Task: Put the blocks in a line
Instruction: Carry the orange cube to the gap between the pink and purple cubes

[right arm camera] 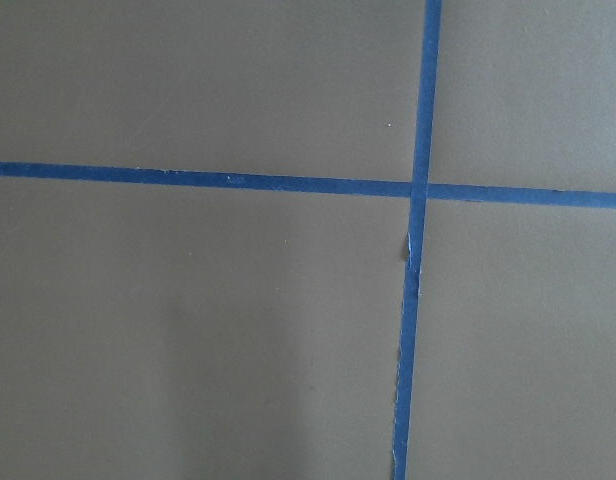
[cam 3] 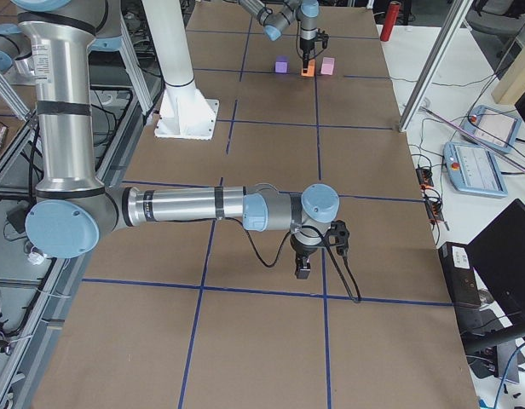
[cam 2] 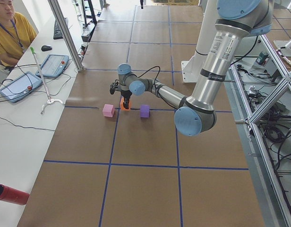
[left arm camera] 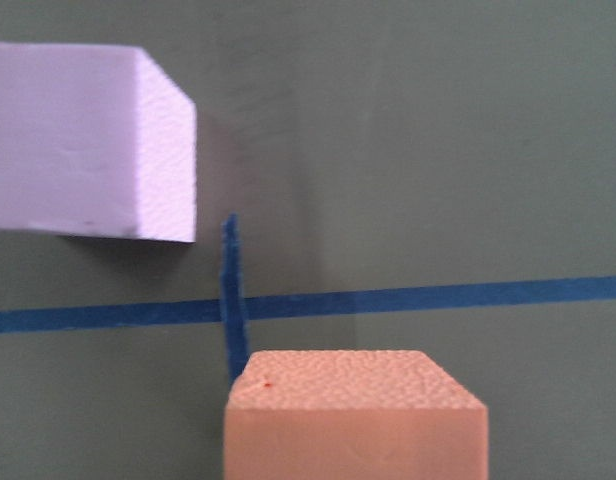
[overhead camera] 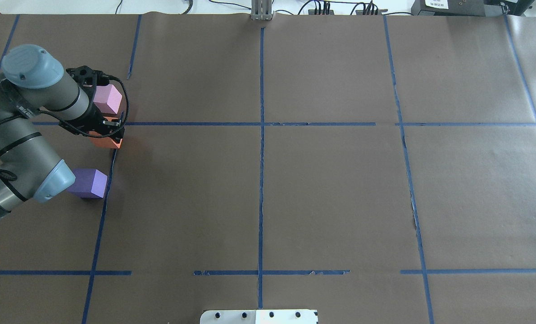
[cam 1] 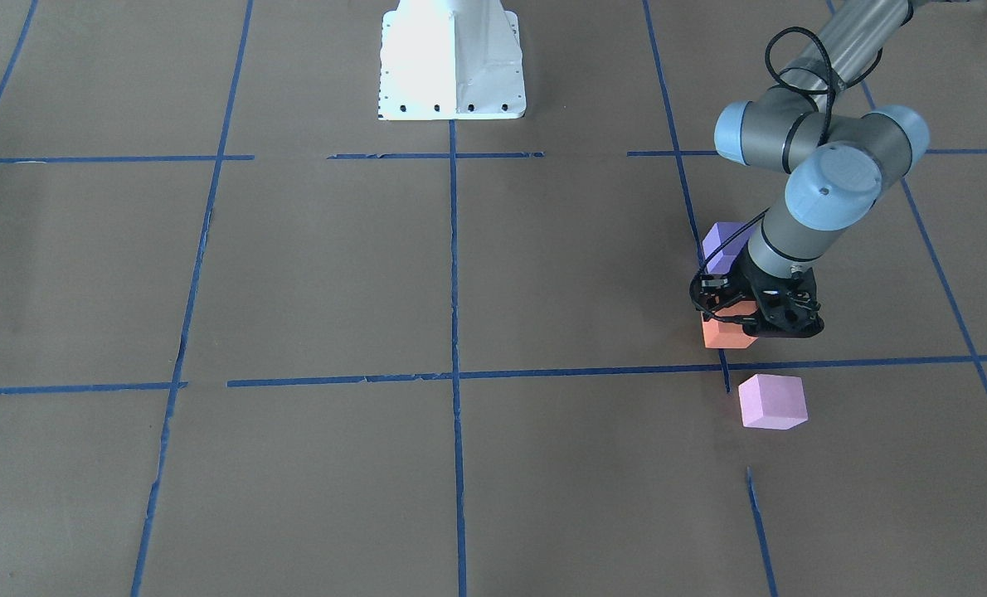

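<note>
The orange block [cam 1: 720, 335] is held a little above the brown table just short of a blue tape line. My left gripper [cam 1: 746, 323] is down over it with the jaws at its sides, shut on it. It fills the bottom of the left wrist view [left arm camera: 353, 420]. The violet-purple block [cam 1: 722, 243] lies on the robot's side of it, partly behind the arm. The pale pink block [cam 1: 772, 401] lies across the tape line on the far side, turned slightly. The three are in a rough row. My right gripper [cam 3: 302, 271] points down at the table far from the blocks; I cannot tell whether it is open or shut.
The white robot base [cam 1: 452, 62] stands at the table's middle edge. Blue tape lines [cam 1: 454, 332] divide the brown paper into squares. An operator [cam 2: 11, 33] sits beside the table's far end with tablets and a red cylinder [cam 2: 11, 195] on a side bench.
</note>
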Controlling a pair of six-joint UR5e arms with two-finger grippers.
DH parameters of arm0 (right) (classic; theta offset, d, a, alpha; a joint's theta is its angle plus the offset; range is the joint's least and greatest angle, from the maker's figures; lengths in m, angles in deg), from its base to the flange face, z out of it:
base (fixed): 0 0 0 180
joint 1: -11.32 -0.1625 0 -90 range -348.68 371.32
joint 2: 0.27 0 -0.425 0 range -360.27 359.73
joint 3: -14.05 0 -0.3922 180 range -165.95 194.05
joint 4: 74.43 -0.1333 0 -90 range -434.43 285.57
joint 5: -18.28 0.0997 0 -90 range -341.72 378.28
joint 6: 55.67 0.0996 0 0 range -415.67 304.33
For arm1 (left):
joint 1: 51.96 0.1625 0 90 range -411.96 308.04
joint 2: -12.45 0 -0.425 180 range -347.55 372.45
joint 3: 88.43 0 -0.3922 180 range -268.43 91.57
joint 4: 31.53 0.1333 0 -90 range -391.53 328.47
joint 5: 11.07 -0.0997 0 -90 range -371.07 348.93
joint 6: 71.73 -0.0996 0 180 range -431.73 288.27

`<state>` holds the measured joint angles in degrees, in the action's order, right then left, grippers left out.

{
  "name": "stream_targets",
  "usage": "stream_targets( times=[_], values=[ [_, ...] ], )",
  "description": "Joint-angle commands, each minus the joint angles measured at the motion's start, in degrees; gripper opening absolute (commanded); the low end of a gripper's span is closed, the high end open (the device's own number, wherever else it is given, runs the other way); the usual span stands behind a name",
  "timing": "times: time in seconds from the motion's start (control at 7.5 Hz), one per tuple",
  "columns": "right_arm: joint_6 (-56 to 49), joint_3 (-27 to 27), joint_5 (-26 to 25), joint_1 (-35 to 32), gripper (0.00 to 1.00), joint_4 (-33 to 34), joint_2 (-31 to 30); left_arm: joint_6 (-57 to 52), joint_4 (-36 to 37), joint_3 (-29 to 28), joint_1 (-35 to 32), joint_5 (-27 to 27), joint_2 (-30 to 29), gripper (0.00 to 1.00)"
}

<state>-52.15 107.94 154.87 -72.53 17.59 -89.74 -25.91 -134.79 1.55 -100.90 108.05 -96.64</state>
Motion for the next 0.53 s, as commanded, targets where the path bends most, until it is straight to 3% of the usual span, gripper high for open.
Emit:
stream_targets(
  times=[0.0, 0.13, 0.27, 0.4],
  values=[
    [0.0, 0.0, 0.0, 0.0, 1.0, 0.0, 0.0, -1.2, -0.2, -2.1, 0.2, 2.3, 1.3, 0.44],
    [0.0, 0.0, 0.0, 0.0, 1.0, 0.0, 0.0, -1.1, -0.3, -2.4, 0.2, 2.8, 1.3, 0.76],
    [0.0, 0.0, 0.0, 0.0, 1.0, 0.0, 0.0, -0.7, -0.3, -2.4, 0.2, 2.9, 1.3, 0.99],
    [0.0, 0.1, 0.0, 0.0, 1.0, 0.0, 0.0, -0.6, -0.3, -2.0, 0.1, 3.0, 1.3, 0.99]
  ],
)
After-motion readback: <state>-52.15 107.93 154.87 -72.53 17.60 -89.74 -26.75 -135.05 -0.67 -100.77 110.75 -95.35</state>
